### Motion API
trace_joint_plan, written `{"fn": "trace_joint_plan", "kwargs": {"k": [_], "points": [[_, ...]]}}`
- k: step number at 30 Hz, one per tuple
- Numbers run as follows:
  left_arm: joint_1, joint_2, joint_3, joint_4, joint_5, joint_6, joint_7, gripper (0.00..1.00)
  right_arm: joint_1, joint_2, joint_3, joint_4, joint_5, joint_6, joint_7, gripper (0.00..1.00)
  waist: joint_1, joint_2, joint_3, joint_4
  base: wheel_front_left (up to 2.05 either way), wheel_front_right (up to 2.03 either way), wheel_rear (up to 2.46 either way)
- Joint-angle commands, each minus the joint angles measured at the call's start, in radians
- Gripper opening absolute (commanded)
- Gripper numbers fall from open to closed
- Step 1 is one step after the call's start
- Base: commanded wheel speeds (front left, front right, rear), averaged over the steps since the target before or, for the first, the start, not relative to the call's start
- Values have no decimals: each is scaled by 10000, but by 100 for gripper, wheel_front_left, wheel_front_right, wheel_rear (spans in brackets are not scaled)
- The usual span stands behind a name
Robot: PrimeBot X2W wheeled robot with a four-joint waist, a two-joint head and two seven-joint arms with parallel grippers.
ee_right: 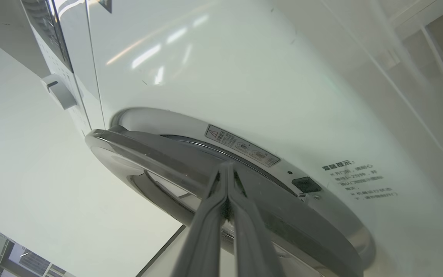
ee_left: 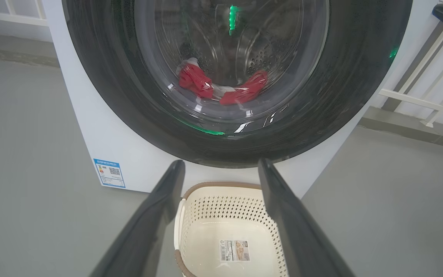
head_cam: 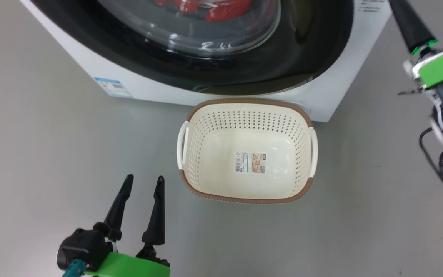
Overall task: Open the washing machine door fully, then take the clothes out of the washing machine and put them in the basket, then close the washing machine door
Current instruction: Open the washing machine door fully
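Note:
The washing machine (head_cam: 160, 90) stands ahead, and its door (head_cam: 313, 46) has a glossy black rim and a glass bowl. Red and white clothes (ee_left: 198, 82) lie in the drum behind the glass. The cream basket (head_cam: 244, 103) sits on the floor just below the door, with nothing in it but its label. Left of the basket my left gripper (head_cam: 145, 177) hovers open and holds nothing; its wrist view looks at the door (ee_left: 360, 77). My right gripper (ee_right: 226, 165) is shut, its tips at the edge of the door rim (ee_right: 167, 154), near the latch side. Its dark fingers (head_cam: 412, 27) show at upper right.
Grey floor surrounds the machine and basket on both sides. A blue label (head_cam: 113, 86) marks the machine's lower left corner. A white railing (ee_left: 417, 96) runs behind the machine on the right. My right arm's cables and green bracket (head_cam: 442, 67) hang at the right edge.

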Motion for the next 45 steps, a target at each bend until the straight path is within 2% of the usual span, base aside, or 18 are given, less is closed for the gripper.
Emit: {"fn": "trace_joint_plan", "kwargs": {"k": [1, 11, 20, 33, 45], "points": [[-267, 83, 245, -186, -101, 22, -93, 100, -323, -121, 113, -152, 253, -6, 296, 0, 0, 0, 255, 235, 0, 0, 0], [-656, 83, 13, -154, -333, 51, -93, 100, -1402, -279, 63, 245, 1381, -6, 2348, 0, 0, 0, 795, 540, 0, 0, 0], [-812, 83, -95, -112, -458, 54, -93, 100, -1788, -143, -395, 786, 2074, -6, 3411, 0, 0, 0, 980, 675, 0, 0, 0], [-862, 83, -101, -29, -525, 57, -93, 100, -1728, 169, -340, 1271, 2060, -6, 4804, 0, 0, 0, 891, 672, 0, 0, 0], [-611, 83, 13, 50, -423, 46, -93, 100, -794, 528, -480, 1073, 1980, -6, 5381, 0, 0, 0, 289, 522, 0, 0, 0]]}}
